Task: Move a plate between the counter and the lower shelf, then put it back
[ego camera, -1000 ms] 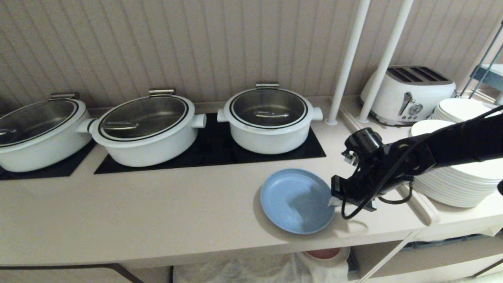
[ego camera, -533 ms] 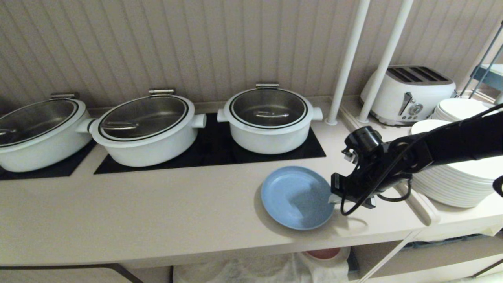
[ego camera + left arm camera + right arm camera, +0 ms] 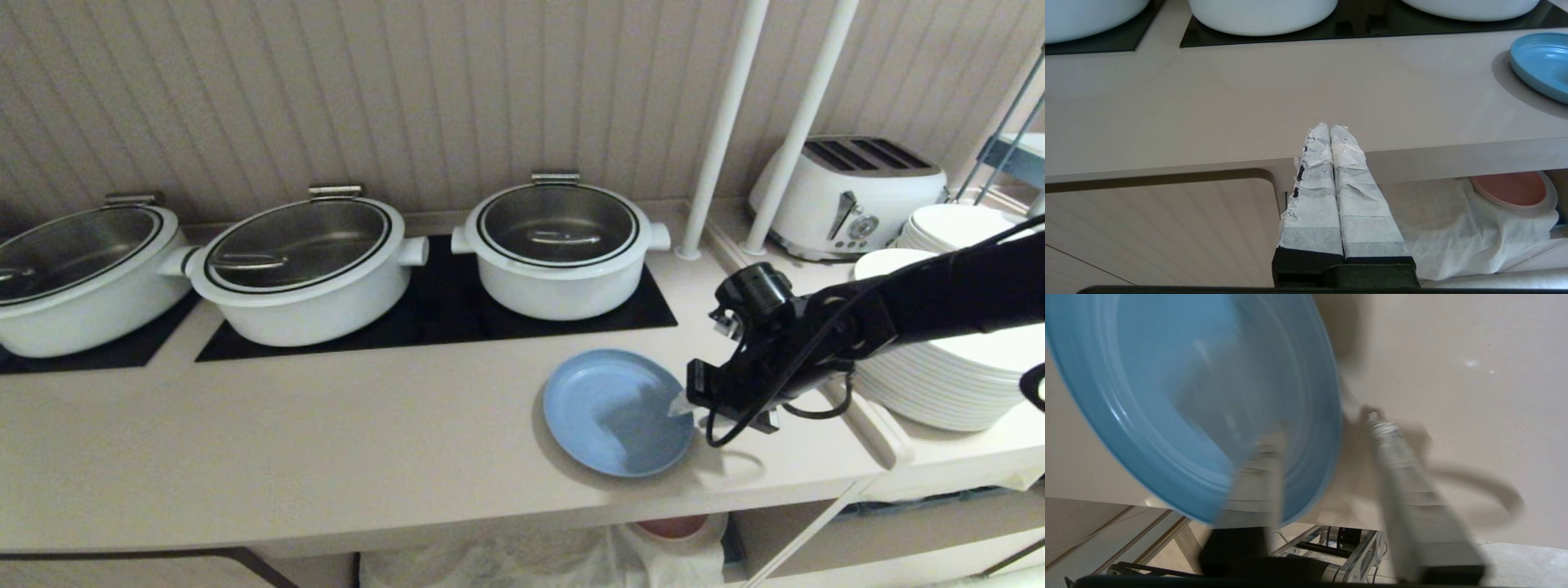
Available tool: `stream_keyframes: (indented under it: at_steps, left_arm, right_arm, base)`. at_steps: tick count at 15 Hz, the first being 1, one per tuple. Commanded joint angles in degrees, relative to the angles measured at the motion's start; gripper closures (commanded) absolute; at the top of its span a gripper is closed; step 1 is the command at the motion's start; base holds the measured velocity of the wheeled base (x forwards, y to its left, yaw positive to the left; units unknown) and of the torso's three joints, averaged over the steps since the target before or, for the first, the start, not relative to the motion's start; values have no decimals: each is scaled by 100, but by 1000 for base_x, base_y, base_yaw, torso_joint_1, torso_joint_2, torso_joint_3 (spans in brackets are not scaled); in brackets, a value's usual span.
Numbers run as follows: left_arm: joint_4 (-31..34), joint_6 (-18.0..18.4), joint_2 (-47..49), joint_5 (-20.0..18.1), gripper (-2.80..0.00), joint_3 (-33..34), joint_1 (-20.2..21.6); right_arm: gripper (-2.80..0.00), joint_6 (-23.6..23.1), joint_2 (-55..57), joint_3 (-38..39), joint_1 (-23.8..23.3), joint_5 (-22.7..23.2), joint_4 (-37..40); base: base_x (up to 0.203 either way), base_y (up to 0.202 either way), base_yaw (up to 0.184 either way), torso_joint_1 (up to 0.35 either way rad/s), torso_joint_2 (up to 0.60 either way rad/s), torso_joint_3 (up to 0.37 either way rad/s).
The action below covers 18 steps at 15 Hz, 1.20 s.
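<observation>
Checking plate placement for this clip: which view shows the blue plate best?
Head view: the whole plate lies on the counter by the right gripper. Right wrist view shows it blurred, close; left wrist view only its edge.

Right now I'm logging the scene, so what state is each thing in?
plate: lying on the counter, its rim between the hand's open fingers
right hand: open
left hand: shut, empty, in front of the counter's edge
three pots: lids on
white plates: stacked

The small round light-blue plate (image 3: 618,412) lies flat on the pale-beige counter (image 3: 326,425), near its front edge, toward the right end.
</observation>
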Motion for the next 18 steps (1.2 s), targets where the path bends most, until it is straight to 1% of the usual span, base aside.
stream_keyframes:
  at_steps: [1, 7, 13, 16, 18]
  left_arm:
    - [2, -2, -2, 0, 0, 1, 0]
    - [2, -2, -2, 0, 0, 1, 0]
    - [2, -2, -2, 0, 0, 1, 0]
    - [2, -2, -2, 0, 0, 1, 0]
    - [2, -2, -2, 0, 0, 1, 0]
  right_arm:
    - [-280, 12, 5, 7, 0, 5, 13]
    - [-280, 12, -165, 42, 0, -5, 39]
    - [-280, -3, -715, 133, 0, -18, 134]
    - [-280, -329, -1133, 433, -6, -68, 162]
    - [-280, -413, -1449, 583, -34, -134, 181]
  base:
    - [0, 0, 0, 0, 0, 0]
    - [0, 0, 0, 0, 0, 0]
    - [0, 0, 0, 0, 0, 0]
    - [0, 0, 0, 0, 0, 0]
    - [0, 0, 0, 0, 0, 0]
